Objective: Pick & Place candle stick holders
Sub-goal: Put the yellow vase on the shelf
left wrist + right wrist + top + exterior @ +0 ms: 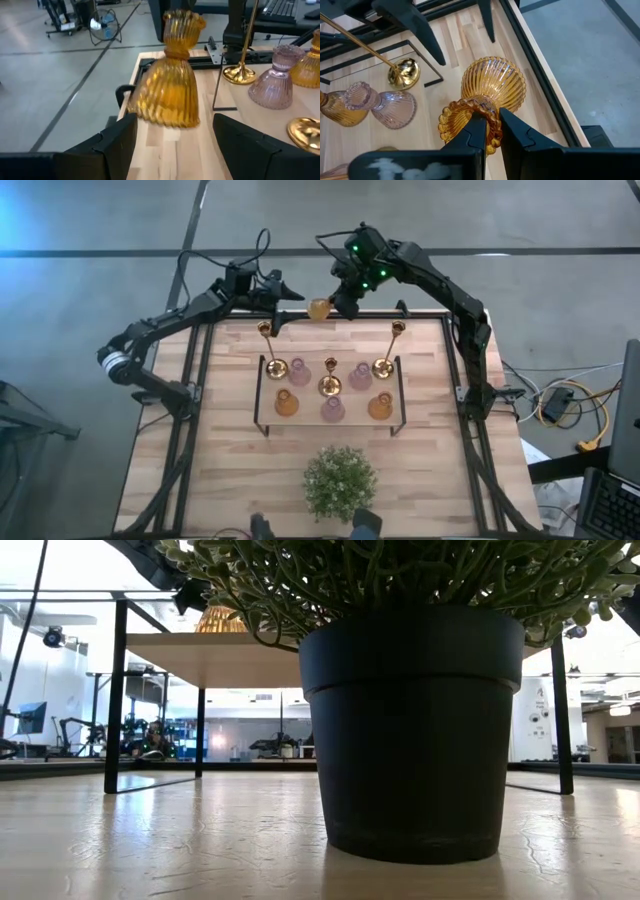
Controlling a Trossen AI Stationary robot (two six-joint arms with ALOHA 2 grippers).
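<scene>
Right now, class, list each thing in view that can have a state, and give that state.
Amber holder: lifted, gripped at its rim.
Right tool: shut on amber holder.
Left tool: open, empty, facing the amber holder.
Brass sticks: upright.
Pink holders: standing.
Plant: upright in its pot.

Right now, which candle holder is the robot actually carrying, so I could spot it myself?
Look at the far edge of the wooden table, beyond the black-framed shelf holding the other holders. There the right gripper has its jaws pinched on the rim of an amber ribbed glass candle holder. It alone hangs in the air.
</scene>
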